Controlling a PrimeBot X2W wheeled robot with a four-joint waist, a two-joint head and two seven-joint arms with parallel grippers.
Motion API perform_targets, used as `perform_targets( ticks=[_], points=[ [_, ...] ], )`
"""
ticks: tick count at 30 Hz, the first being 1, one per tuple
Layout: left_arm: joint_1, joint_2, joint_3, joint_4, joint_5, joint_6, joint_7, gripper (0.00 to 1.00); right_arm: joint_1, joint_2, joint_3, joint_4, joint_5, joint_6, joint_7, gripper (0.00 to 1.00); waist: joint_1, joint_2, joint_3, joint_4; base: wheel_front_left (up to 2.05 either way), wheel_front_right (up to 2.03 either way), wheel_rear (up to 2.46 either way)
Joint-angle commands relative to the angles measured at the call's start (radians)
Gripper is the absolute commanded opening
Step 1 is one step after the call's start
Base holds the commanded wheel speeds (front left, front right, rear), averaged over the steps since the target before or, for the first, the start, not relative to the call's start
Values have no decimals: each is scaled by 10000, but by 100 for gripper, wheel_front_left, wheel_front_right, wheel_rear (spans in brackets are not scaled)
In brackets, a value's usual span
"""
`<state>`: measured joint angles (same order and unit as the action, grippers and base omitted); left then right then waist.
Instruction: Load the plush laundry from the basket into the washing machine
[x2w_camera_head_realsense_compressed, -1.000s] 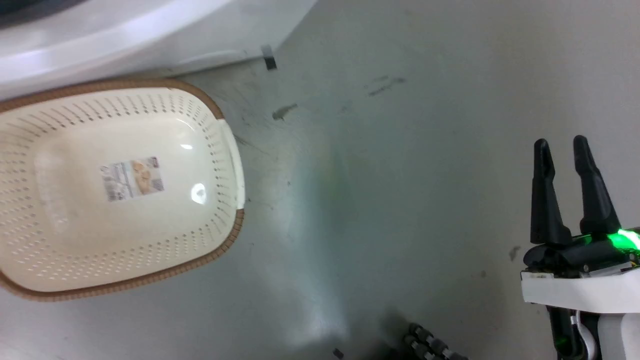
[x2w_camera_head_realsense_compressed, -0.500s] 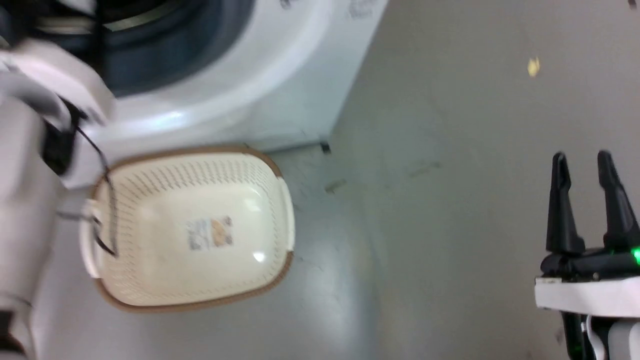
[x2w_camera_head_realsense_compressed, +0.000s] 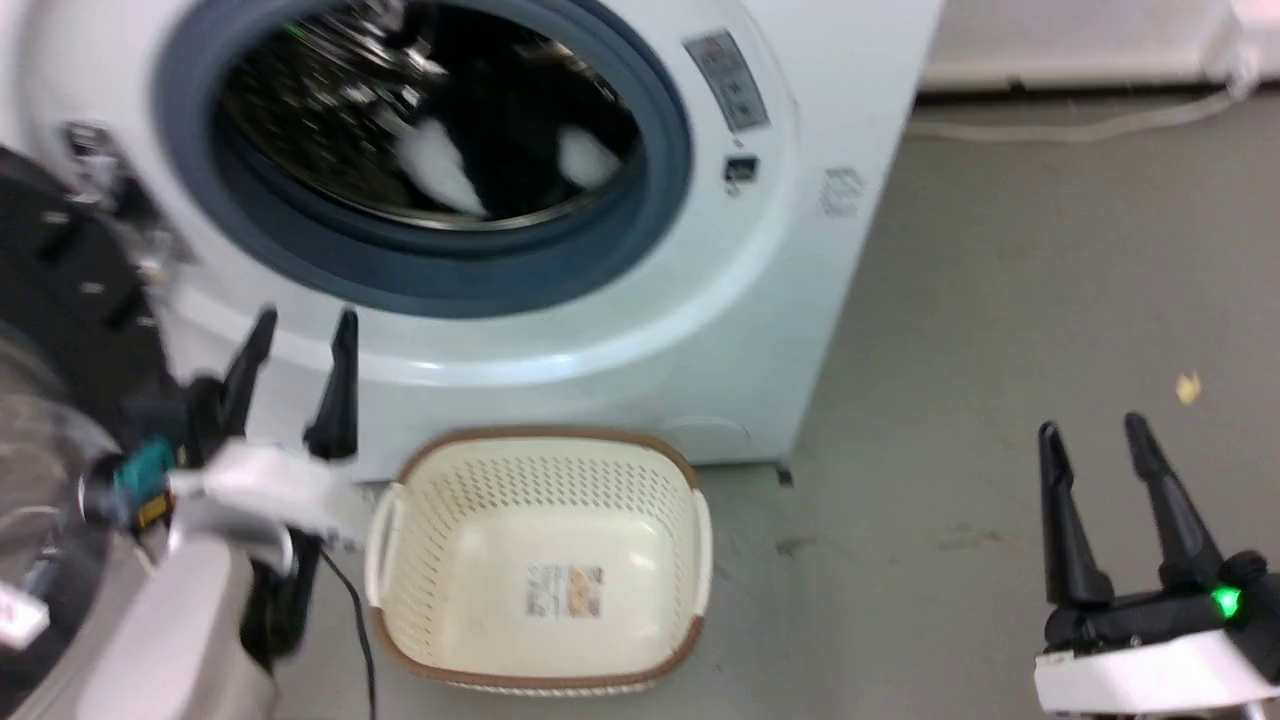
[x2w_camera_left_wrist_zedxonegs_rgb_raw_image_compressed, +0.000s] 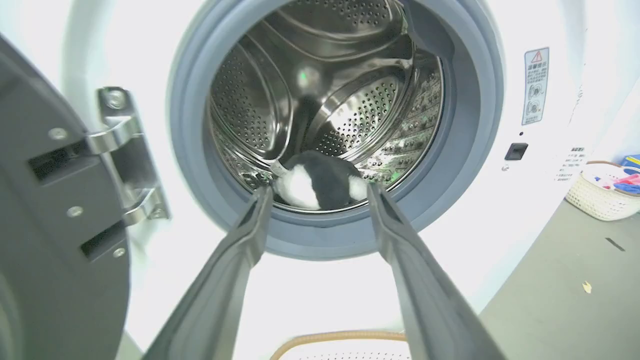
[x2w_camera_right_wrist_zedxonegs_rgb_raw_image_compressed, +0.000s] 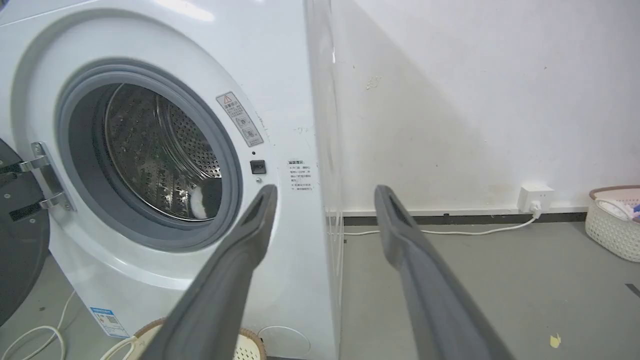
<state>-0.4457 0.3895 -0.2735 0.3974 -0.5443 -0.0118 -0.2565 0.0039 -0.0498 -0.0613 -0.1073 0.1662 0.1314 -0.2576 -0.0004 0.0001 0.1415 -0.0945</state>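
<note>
One plush laundry (x2w_camera_head_realsense_compressed: 510, 130), black with white patches, lying low at the front of the drum inside the washing machine (x2w_camera_head_realsense_compressed: 620, 330). One basket (x2w_camera_head_realsense_compressed: 545, 480), on the floor, near side of the machine. Left gripper (x2w_camera_head_realsense_compressed: 307, 318): jaws spread, empty, below the porthole's left. Right gripper (x2w_camera_head_realsense_compressed: 1090, 426): spread, empty, far right.

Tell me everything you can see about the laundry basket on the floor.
The basket is small, rounded-rectangular cream plastic, its walls perforated, with a brown woven-look rim and pale side handles. It stands upright on the grey floor right before the washing machine, with just a printed label on its bottom.
</note>
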Motion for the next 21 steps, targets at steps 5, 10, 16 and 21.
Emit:
perform_targets(
  ticks=[5, 10, 16, 21],
  points=[
    [2030, -635, 585, -1339, 418, 380, -52, 100, 505, -4, 17, 153, -35, -7, -42, 100, 4, -1, -1080, 816, 0, 0, 0],
    [3307, -1088, 796, -2023, 760, 491, -52, 100, 816, -4, 101, 284, -31, -7, -42, 100, 4, -1, -1354, 947, 0, 0, 0],
    [4565, -1469, 898, -2670, 2013, 716, -52, 100, 1059, -4, 207, 454, -154, -7, -42, 100, 4, -1, -1490, 1051, 0, 0, 0],
    [5049, -1777, 928, -2888, 2954, 652, -53, 100, 1178, -4, 250, 562, -364, -7, -42, 100, 4, -1, -1537, 1139, 0, 0, 0]
  ],
)
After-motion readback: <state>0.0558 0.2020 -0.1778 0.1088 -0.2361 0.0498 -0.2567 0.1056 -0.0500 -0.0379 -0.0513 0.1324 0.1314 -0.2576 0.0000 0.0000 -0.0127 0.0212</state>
